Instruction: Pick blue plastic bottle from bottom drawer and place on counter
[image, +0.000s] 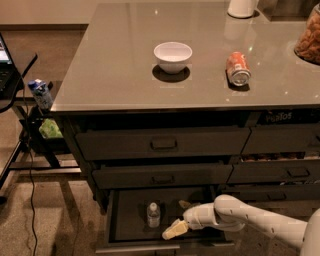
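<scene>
down in the bottom drawer (130, 217), the hand (179, 218), spread wide on its outstretched arm (260, 223), sits beside the blue plastic bottle (153, 215)

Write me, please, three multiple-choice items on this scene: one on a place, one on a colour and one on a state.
1. What colour is the bowl on the counter? A red; B white; C blue.
2. Where is the blue plastic bottle? A on the counter; B on the floor; C in the bottom drawer.
3. How is the bottle? A upright; B lying flat; C lifted.

Answers: 1 B, the bowl shows white. 2 C, it stands on the floor of the open drawer. 3 A, its cap points up, with the gripper low in the drawer beside it.
</scene>
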